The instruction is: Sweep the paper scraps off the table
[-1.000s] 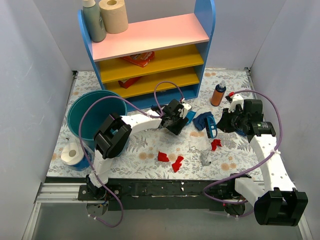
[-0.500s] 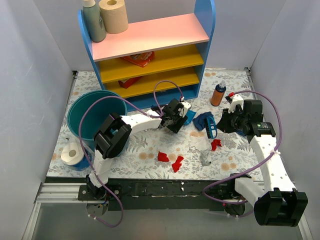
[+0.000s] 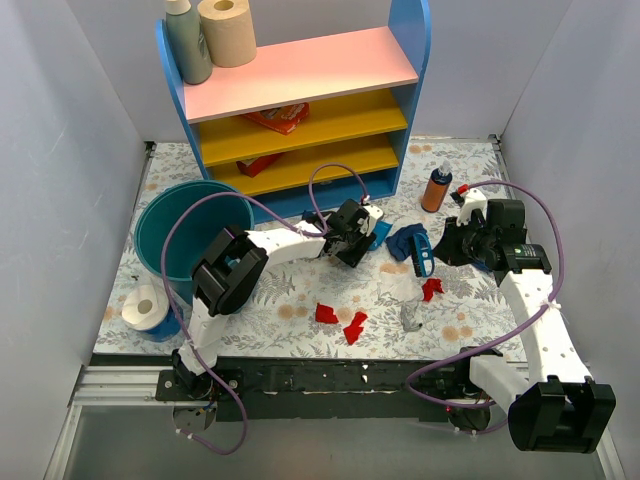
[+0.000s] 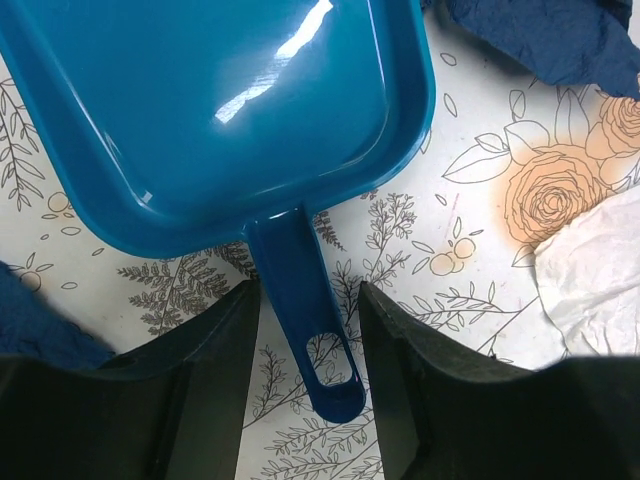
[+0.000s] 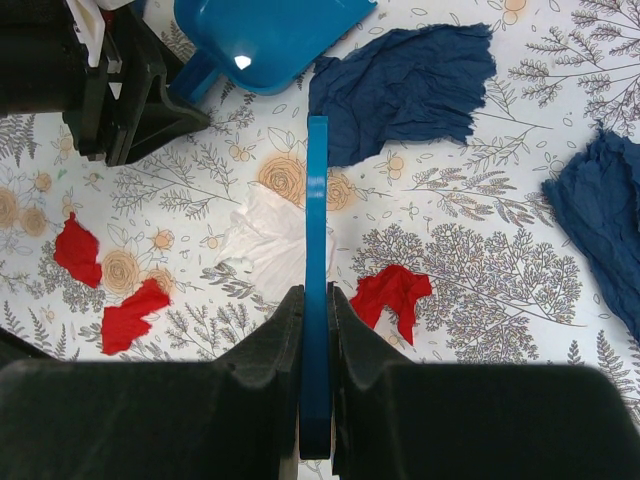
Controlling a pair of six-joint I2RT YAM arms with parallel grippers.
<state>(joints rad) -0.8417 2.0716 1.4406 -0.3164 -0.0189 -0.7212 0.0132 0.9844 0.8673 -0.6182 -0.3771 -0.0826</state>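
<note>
Vs 1 s ago: left arm's elbow edged slightly right, little else moved. Left gripper (image 4: pixel 308 300) sits at the dustpan's (image 4: pixel 220 110) handle end, jaws apart w/ the handle between them, not clamped. Right gripper (image 5: pixel 316 300), right of the dustpan, stays pinched on the thin blue brush (image 5: pixel 317 200). Paper scraps (image 5: pixel 395 292) unshifted on the table (image 5: pixel 500 250): dk blue wad just right of the dustpan, white, red & grey ones nearer the arm bases.

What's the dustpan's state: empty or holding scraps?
Empty where visible: the dustpan shows bare glossy blue inside in the left wrist view; dark blue scrap and white scrap lie outside it. Far end cropped.
</note>
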